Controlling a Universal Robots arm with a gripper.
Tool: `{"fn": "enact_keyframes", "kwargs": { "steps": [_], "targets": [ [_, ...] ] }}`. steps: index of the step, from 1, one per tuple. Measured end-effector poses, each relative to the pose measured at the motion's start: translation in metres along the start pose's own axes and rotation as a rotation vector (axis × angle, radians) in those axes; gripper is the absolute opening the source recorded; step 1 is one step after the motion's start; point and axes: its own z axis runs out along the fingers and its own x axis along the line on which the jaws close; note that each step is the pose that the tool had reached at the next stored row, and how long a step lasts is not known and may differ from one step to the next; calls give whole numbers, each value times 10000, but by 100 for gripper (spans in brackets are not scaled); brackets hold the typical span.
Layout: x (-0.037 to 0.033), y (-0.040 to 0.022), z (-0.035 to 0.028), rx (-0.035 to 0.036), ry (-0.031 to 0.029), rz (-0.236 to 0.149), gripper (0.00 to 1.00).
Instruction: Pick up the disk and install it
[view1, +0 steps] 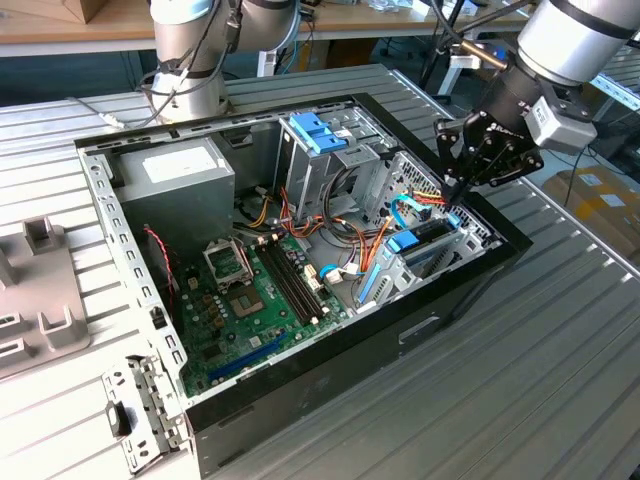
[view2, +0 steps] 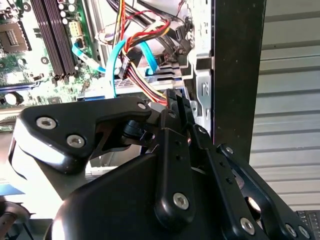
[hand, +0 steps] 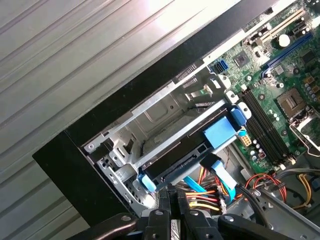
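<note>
One disk, one hand

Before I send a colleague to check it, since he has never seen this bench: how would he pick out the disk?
Start at the open computer case on the ribbed metal table, then go to the drive cage by its front wall on the exterior view's right, below the gripper. The disk sits there, marked by its bright blue carrier, unlike the paler blue latch farther back.

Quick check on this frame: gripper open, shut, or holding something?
Gripper: fingers closed on the red and yellow wires, so holding something. It hangs over the drive bay end of the case, just above the disk sitting in its bay.
</note>
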Motion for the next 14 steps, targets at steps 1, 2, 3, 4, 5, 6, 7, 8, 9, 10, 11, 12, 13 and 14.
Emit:
{"fn": "enact_keyframes", "kwargs": {
  "steps": [1,2,3,4,5,6,7,8,9,10,11,12,13,14],
  "targets": [
    [8,11,0,1,0,0,17],
    [13,19,1,1,0,0,17],
    [21,30,1,0,0,0,17],
    [26,37,1,1,0,0,17],
    [35,50,2,1,-1,0,17],
    [49,70,2,0,0,0,17],
    [56,81,3,0,0,0,17],
    [62,89,3,0,0,0,17],
    [68,98,4,0,0,0,17],
    [73,105,4,1,0,0,17],
    [80,116,4,0,0,0,17],
    [86,124,5,0,0,0,17],
    [97,140,6,0,0,0,17],
    [104,152,6,1,0,0,17]
  ]
}}
